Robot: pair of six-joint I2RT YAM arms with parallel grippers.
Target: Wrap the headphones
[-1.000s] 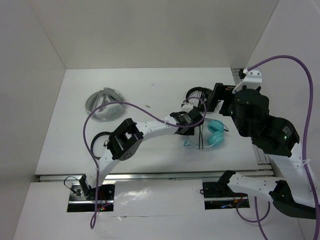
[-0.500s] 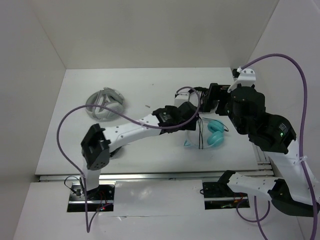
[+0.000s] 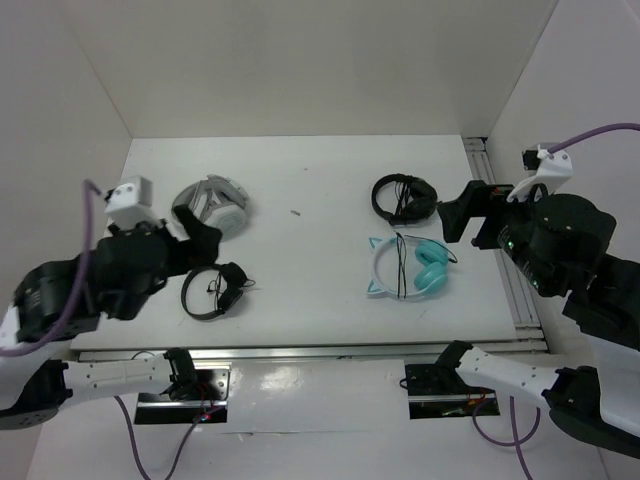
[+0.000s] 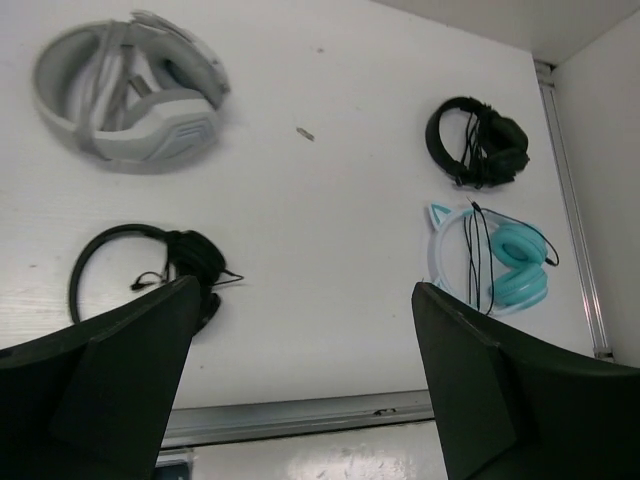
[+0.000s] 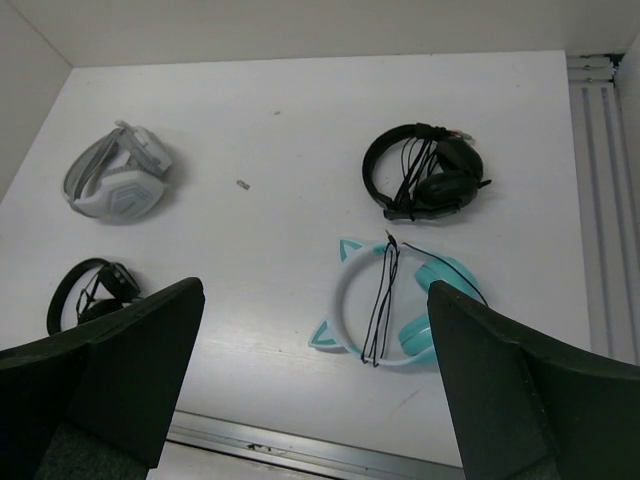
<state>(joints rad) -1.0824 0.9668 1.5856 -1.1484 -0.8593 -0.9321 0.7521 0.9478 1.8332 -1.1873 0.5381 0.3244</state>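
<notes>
The teal headphones (image 3: 431,270) lie flat on the white table, right of centre, with the pale cat-ear headband (image 5: 339,304) pointing left. Their thin black cable (image 5: 381,300) runs in several strands across the headband loop. In the left wrist view the headphones (image 4: 515,265) are far to the right. My left gripper (image 3: 200,240) hangs open high over the table's left side, holding nothing. My right gripper (image 3: 458,215) is open and empty above the right side, raised well clear of the headphones. Both wrist views show wide-spread fingers (image 4: 120,370) (image 5: 520,390).
Bulky grey-white headphones (image 3: 210,205) sit at the back left. A small black pair (image 3: 212,290) lies near the front left, under the left gripper. Another black pair (image 3: 403,197) rests just behind the teal ones. Metal rails edge the front (image 3: 300,350) and right (image 3: 505,280).
My left arm has pulled away from the teal headphones to the near left, and its jaws opened. The right arm has shifted only slightly to the right. The headphones now lie uncovered.
</notes>
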